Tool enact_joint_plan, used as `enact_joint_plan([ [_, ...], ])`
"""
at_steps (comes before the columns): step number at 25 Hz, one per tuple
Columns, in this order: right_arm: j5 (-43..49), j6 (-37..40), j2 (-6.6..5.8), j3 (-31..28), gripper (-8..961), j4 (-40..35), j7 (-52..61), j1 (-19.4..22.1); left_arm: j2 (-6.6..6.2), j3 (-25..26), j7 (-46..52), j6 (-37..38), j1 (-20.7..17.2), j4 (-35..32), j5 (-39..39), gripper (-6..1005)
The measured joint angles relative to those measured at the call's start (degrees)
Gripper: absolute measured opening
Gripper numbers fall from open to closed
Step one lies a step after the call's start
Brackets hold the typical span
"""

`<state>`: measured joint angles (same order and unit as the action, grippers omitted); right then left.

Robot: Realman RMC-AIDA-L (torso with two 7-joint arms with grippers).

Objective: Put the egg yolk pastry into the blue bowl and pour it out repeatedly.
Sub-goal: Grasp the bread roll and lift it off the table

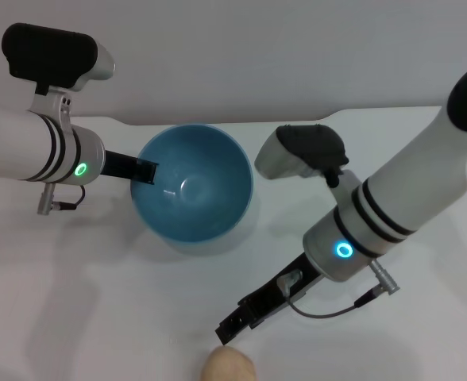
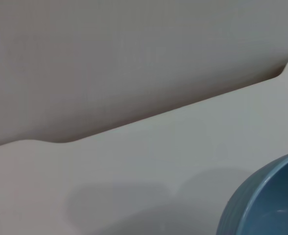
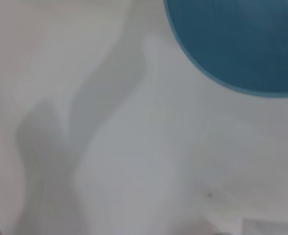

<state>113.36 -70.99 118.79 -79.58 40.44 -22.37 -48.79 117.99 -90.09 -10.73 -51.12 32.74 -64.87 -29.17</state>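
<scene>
Head view of a two-arm pick stage on a white worktop [image 1: 75, 302]. The right gripper [image 1: 232, 327] reaches down toward the egg yolk pastry [image 1: 228, 367], which lies on the worktop just beyond the fingertips, nearly touching them and not between the fingers. How far the right fingers are spread cannot be told from these views. The left gripper [image 1: 144, 171] meets the left rim of the blue bowl [image 1: 192, 182]; its fingers appear to pinch the rim, one dark finger showing inside the wall. The bowl sits upright, its glossy inside facing the camera and empty. The pastry lies well apart from the bowl, on the far side of the right fingers from it.

Judged step: grasping the pastry. To do it well, the right fingers should straddle the rounded ball at its widest part, closing gently since the lumpy, matte surface probably crushes or rolls easily; the bowl should be held steady for the drop.
</scene>
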Motion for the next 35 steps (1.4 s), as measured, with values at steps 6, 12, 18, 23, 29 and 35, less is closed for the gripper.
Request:
enact_joint_plan([
  [6, -0.8, 1.9, 0.25, 3.8, 555, 0.0, 0.5, -0.3, 0.03, 0.0, 0.0, 0.2, 0.2, 0.2, 0.0, -2],
  [12, -3.5, 2.3, 0.3, 5.5, 555, 0.4, 0.6, -0.4, 0.05, 0.0, 0.0, 0.3, 0.3, 0.4, -0.1, -2],
  [18, -6.3, 2.6, 0.38, 8.8, 556, 0.0, 0.9, -0.8, 0.05, 0.0, 0.0, 0.4, 0.4, 0.4, -0.1, -2],
  [23, -6.3, 3.3, 0.46, 11.4, 556, 0.0, 2.4, -0.8, 0.05, 0.0, 0.0, 0.7, 0.4, 0.4, -0.1, -2],
  [29, -6.4, 3.5, 0.48, 11.9, 555, 0.0, 2.6, -0.7, 0.05, 0.0, 0.0, 0.8, 0.5, 0.5, -0.1, -2],
  [35, -6.0, 3.7, 0.43, 11.9, 480, 0.3, 1.6, -0.4, 0.05, 0.0, 0.0, 0.8, 0.5, 0.5, -0.1, -2],
])
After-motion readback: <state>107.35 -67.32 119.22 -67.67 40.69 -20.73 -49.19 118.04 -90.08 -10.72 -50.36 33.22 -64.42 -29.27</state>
